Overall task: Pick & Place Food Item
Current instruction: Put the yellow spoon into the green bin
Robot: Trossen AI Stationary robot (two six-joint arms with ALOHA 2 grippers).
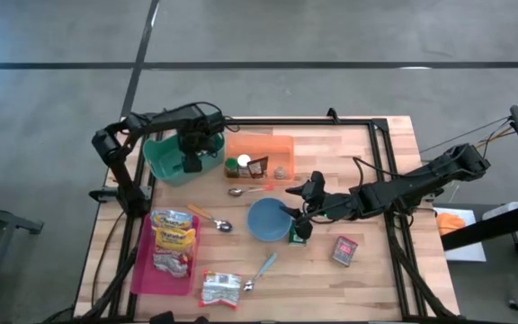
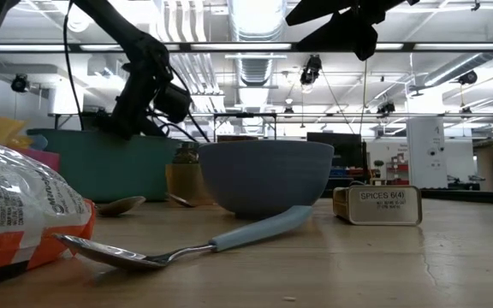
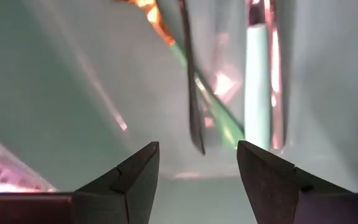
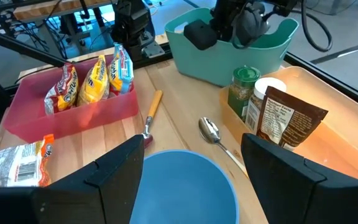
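My left gripper (image 1: pixel 192 164) reaches down into the teal bin (image 1: pixel 167 160) at the table's far left. It is open (image 3: pixel 197 163), with nothing between its fingers. On the bin's floor ahead of them lie utensils with a teal handle (image 3: pixel 257 87) and a green handle (image 3: pixel 211 107). My right gripper (image 1: pixel 299 214) hovers open (image 4: pixel 191 168) over the near right rim of the blue bowl (image 1: pixel 266 220), touching nothing. Snack packets (image 1: pixel 173 238) lie in the pink tray (image 1: pixel 144 270). Another packet (image 1: pixel 218 289) lies flat on the table near the front edge.
An orange tray (image 1: pixel 272 147) holding spice jars (image 1: pixel 232 166) and a brown pouch (image 4: pixel 286 121) stands beside the bin. A green spice tin (image 1: pixel 297 234) lies right of the bowl, a red tin (image 1: pixel 345 251) farther right. Spoons (image 1: pixel 261 268) (image 1: pixel 210 219) (image 1: pixel 241 191) lie around the bowl.
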